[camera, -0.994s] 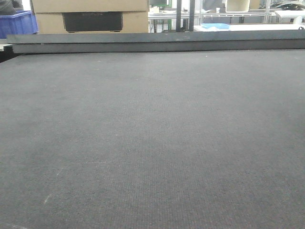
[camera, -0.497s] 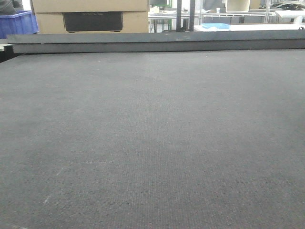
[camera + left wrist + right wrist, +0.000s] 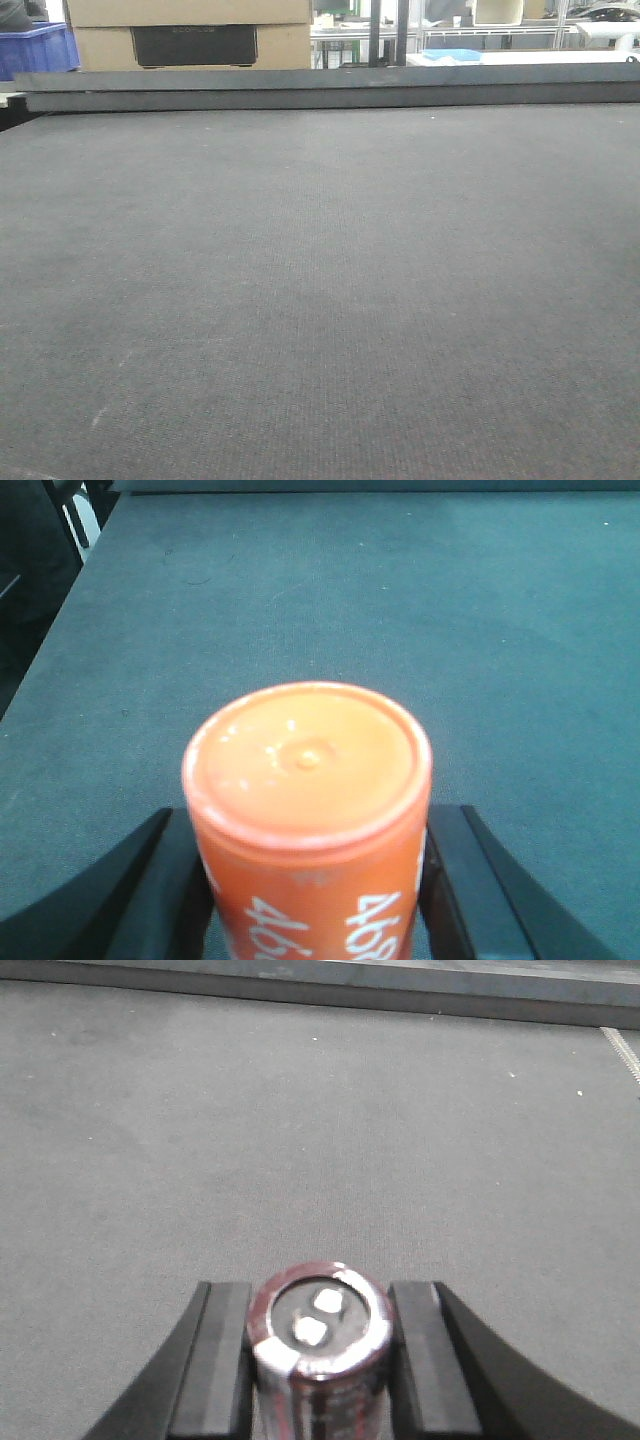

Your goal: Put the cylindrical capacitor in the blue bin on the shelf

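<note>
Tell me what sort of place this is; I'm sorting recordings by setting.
Probably a factory or warehouse work area: a wide dark-matted worktable, a blue crate and cardboard boxes behind it, and the held parts: an orange cylinder and a cylindrical capacitor.

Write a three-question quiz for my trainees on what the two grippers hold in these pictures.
1. True or false: the left gripper holds the capacitor.
2. How many pale terminals show on the capacitor's top? A one, B two, C four.
3. Fill in: the cylinder in the left gripper is coloured ____.
Key: 1 false; 2 B; 3 orange.
</note>
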Tool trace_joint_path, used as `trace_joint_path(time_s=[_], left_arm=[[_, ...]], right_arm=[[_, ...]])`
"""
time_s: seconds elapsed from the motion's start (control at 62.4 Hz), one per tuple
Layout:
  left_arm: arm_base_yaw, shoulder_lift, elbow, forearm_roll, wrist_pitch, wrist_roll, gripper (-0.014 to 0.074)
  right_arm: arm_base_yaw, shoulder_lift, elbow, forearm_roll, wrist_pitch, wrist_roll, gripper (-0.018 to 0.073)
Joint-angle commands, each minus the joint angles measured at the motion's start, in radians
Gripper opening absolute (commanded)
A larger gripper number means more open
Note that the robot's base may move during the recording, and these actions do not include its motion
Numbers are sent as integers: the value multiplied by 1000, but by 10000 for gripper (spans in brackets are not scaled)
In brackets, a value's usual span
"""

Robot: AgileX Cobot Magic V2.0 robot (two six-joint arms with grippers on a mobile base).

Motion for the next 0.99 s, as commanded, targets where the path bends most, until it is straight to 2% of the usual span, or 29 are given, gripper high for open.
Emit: trace_joint_path(time_s=[0.0, 0.465, 0.978], left_arm=[[-6, -7, -3, -2, -17, 0, -111], [-6, -7, -3, -2, -17, 0, -111], [-6, -13, -3, -2, -17, 0, -111]], right_arm=[[0, -5, 1, -7, -27, -1, -162], [0, -3, 1, -7, -119, -1, -162], [0, -3, 1, -7, -119, -1, -162]])
